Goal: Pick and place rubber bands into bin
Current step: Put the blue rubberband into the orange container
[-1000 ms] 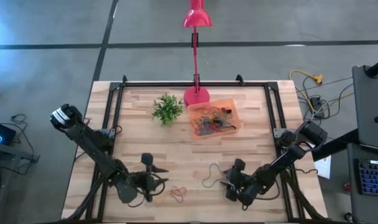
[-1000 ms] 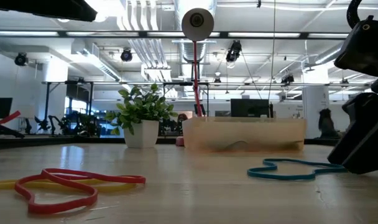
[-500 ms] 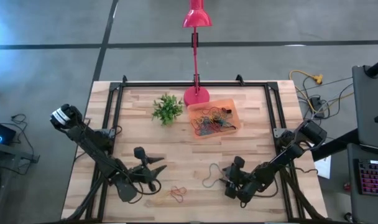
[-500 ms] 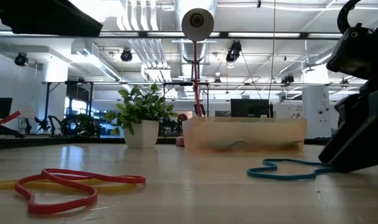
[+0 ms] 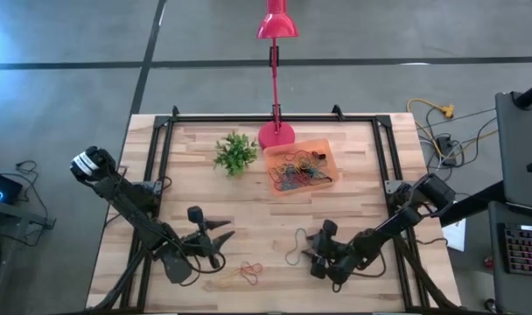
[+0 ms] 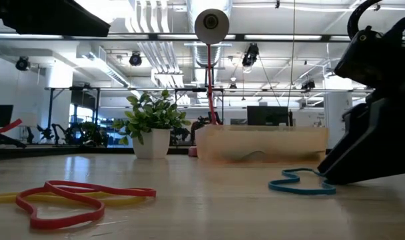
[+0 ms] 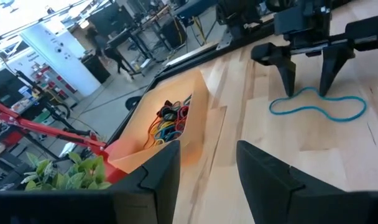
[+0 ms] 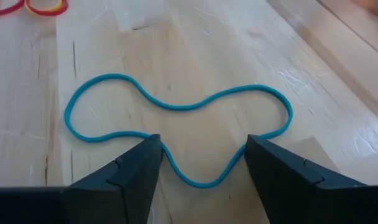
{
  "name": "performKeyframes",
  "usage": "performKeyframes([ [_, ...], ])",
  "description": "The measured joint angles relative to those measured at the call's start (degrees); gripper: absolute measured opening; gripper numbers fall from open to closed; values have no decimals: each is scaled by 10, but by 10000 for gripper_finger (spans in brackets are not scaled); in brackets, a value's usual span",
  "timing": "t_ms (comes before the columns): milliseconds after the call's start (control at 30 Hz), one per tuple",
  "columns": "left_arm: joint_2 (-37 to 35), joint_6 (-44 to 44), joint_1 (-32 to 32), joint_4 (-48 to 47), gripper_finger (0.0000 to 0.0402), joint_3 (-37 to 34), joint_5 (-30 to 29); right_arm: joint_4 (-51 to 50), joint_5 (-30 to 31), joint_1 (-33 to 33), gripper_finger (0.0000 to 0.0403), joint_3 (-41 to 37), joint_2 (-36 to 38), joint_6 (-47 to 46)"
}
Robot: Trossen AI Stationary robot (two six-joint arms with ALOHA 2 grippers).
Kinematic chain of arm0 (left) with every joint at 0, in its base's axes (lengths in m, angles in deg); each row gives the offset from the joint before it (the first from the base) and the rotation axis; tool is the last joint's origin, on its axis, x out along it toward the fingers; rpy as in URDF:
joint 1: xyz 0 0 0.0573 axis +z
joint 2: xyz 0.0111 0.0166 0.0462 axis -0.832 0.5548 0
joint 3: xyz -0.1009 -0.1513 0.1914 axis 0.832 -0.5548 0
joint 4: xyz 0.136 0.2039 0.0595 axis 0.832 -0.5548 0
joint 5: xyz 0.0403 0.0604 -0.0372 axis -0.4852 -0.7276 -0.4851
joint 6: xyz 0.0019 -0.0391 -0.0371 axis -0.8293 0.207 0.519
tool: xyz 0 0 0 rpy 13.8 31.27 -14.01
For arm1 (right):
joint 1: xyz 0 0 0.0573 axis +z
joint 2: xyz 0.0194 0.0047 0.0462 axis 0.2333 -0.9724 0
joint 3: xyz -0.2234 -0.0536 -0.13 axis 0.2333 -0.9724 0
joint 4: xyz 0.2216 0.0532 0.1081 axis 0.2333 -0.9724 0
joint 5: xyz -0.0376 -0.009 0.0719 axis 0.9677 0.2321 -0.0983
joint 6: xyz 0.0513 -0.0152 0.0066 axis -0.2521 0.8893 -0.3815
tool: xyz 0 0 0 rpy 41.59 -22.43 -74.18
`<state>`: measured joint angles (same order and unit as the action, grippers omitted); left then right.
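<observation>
Right wrist view: blue rubber band (image 8: 176,124) lies flat on the table, its near edge between the spread fingers (image 8: 136,171).

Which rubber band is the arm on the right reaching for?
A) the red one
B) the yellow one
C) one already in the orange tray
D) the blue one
D: the right gripper stands open over the blue rubber band, its fingers either side of the loop on the table.

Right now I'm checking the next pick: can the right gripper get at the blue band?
Probably yes: the right gripper is open astride the blue band on bare table, nothing between.
</observation>
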<state>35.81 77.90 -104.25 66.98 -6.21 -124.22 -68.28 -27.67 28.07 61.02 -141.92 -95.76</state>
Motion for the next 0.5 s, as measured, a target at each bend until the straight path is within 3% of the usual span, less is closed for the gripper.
performKeyframes([
  [233, 0, 0, -4, 13, 141, 0, 1, 4, -4, -2, 186, 0, 7, 23],
  [500, 0, 1, -5, 18, 141, 0, 2, 9, -8, -3, 52, 0, 7, 43],
])
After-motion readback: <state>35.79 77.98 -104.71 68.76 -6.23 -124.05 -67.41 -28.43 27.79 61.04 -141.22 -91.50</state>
